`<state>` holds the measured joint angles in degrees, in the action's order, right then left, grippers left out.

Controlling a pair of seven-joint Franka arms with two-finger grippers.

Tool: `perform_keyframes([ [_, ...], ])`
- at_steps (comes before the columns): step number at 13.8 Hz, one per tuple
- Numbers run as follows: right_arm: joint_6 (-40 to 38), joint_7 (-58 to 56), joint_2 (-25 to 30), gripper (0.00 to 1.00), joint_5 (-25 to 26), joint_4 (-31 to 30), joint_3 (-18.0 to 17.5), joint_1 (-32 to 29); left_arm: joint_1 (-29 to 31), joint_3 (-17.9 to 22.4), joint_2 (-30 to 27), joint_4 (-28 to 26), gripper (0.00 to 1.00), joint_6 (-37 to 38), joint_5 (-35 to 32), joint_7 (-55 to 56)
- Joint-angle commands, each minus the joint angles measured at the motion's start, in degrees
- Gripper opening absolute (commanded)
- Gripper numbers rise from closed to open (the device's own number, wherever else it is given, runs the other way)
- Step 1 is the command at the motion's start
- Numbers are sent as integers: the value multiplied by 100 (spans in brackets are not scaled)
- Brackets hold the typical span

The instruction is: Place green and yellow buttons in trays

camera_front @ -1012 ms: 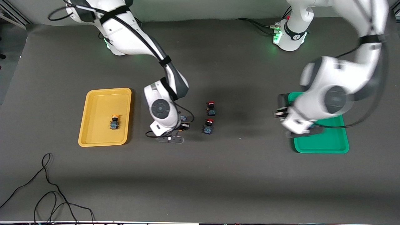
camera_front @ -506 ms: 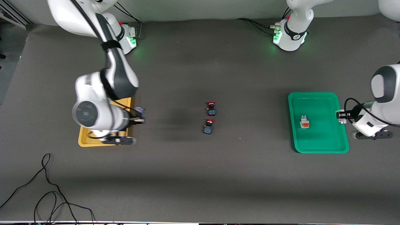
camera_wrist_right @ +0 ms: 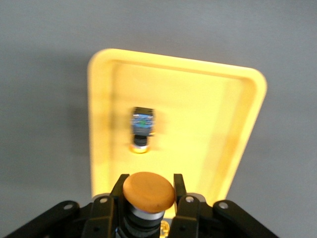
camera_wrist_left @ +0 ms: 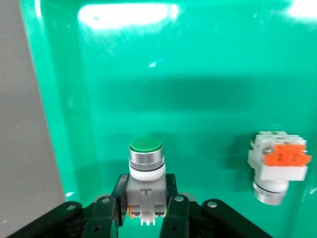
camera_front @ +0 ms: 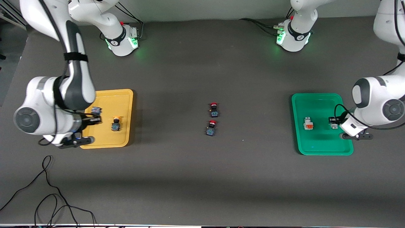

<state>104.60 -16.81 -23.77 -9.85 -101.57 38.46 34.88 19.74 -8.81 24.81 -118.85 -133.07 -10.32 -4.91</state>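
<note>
Front view is showing both arms holding buttons over their trays. The right pincer [camera_front: 95,115] is hanging over the yellow tray [camera_front: 125,95], toward the right arm's end of the worktop [camera_front: 202,177], and is clenched on a black-bodied button with an orange-yellow cap [camera_wrist_right: 147,191]; the right wrist view is showing its fingers [camera_wrist_right: 105,210] pressing the body from both sides. A second yellow-capped button [camera_front: 115,123] is lying on its side in the yellow tray, near the middle.

The left pincer [camera_front: 333,123] is hanging over the green tray [camera_front: 316,150], toward the left arm's end of the worktop, and is grasping the white-bodied green-capped button [camera_wrist_left: 145,171]. In the left wrist view its fingers [camera_wrist_left: 173,215] are squeezing the white body, with the green cap pointing away from the pincer. The white-bodied button with the orange marking [camera_front: 308,123] is lying in the green tray, well apart from the held one.

Two black switches with red caps are sitting on the bare worktop between the trays, one [camera_front: 214,110] farther from the front camera and the other [camera_front: 211,127] just nearer to it.
</note>
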Motion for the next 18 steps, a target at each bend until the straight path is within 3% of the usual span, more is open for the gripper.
perform_keyframes([
  [1,1189,-673,233,0,-77,-1098,197,107,57,-77,-152,-16,99,26,-84,-290],
  [5,2914,-991,154,0,-420,-2278,189,133,57,-112,-266,843,100,1226,-58,-379],
  [8,3627,-1158,-101,0,-473,-2534,127,142,-4,-147,-432,1723,100,2405,3,-475],
  [10,3752,-1167,-154,0,-692,-2570,40,150,-22,-156,-687,2031,100,2750,222,-721],
  [11,3752,-1167,-154,11,-737,-2570,22,150,-14,-147,-862,2129,100,3003,441,-774],
  [12,3752,-1167,-145,88,-737,-2570,13,150,4,-147,-1055,2208,100,3250,565,-801],
  [13,3717,-1167,-111,100,-737,-2570,4,176,-22,-147,-1240,2270,100,3461,575,-801],
  [18,3217,-1115,363,100,-737,-2561,39,317,-355,-156,-1620,3173,100,4823,944,-679],
])
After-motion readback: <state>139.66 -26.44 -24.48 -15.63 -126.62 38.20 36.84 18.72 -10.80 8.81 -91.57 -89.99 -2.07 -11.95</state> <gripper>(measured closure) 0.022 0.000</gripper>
